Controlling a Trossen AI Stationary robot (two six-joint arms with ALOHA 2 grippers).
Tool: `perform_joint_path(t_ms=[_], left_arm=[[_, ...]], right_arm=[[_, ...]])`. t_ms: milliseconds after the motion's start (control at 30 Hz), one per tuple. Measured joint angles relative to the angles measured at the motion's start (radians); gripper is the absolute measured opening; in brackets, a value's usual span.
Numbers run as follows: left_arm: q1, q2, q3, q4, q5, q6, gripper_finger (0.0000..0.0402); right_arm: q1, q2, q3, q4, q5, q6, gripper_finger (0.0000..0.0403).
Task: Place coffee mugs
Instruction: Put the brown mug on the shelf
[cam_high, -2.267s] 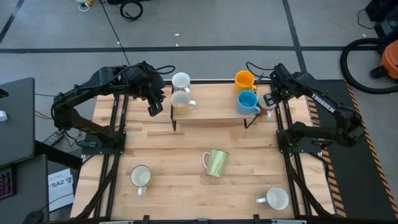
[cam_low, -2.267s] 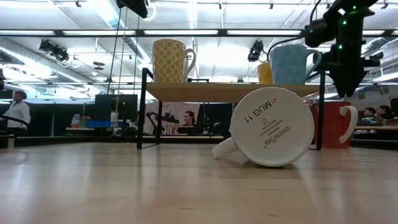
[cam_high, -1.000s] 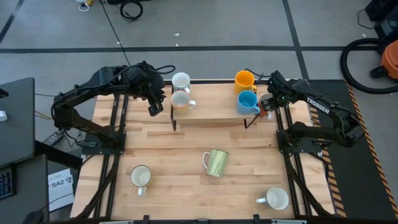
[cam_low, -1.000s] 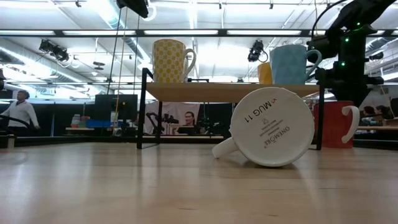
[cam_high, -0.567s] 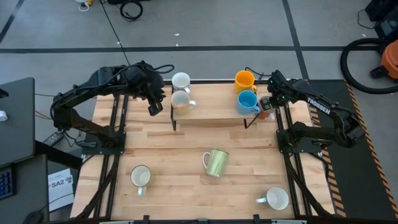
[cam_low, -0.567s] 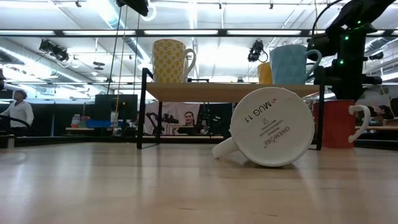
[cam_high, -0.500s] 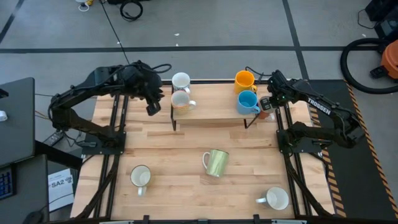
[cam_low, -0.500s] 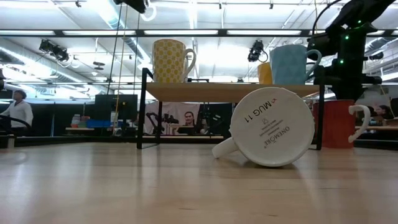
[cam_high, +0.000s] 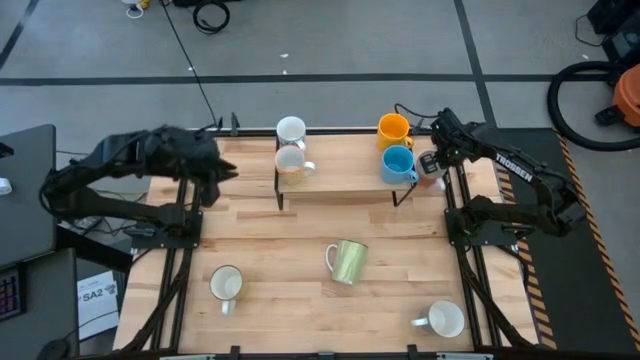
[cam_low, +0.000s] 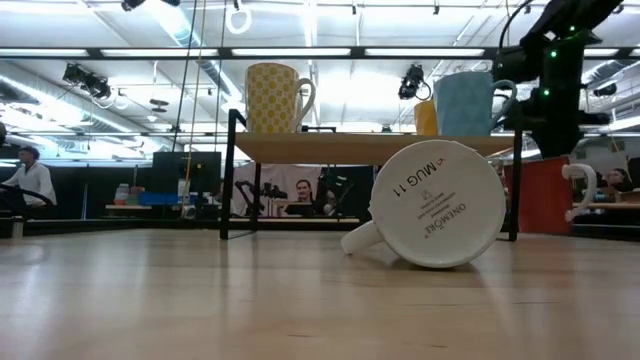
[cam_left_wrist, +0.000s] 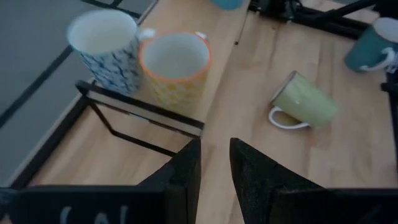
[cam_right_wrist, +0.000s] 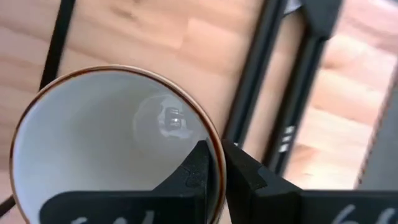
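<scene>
We have the right gripper (cam_right_wrist: 214, 163) pinched on the red-brown white-lined ceramic mug's (cam_low: 545, 195) rim, far right; next, lift it onto the wooden shelf (cam_high: 345, 182).

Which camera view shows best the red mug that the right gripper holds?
The right wrist view: the red mug fills it, its rim pinched by the right gripper. The low view shows its side beyond the shelf; the high view only a sliver; the left wrist view nothing.

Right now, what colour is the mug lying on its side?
Pale yellow-green mug, clearest in the left wrist view.
</scene>
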Motion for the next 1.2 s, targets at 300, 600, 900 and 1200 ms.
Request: perform_joint_path(t_ms=[300, 600, 900, 1200], left_arm=[[-0.039, -0.16, -0.29, 0.173, -0.003, -0.063, 0.0091], [-0.041, -0.166, -0.445, 0.304, -0.003, -0.039, 0.0091], [-0.041, -0.166, -0.545, 0.426, 0.0, -0.039, 0.0091], [-0.041, -0.166, -0.555, 0.451, 0.0, -0.038, 0.0091]], right_arm=[[0.0, -0.001, 0.145, -0.08, 0.025, 0.007, 0.0033], [0.0, -0.002, 0.322, -0.144, 0.03, -0.001, 0.0033], [0.0, -0.002, 0.528, -0.186, 0.152, -0.031, 0.0033], [0.001, -0.002, 0.697, -0.179, 0.15, -0.031, 0.0033]])
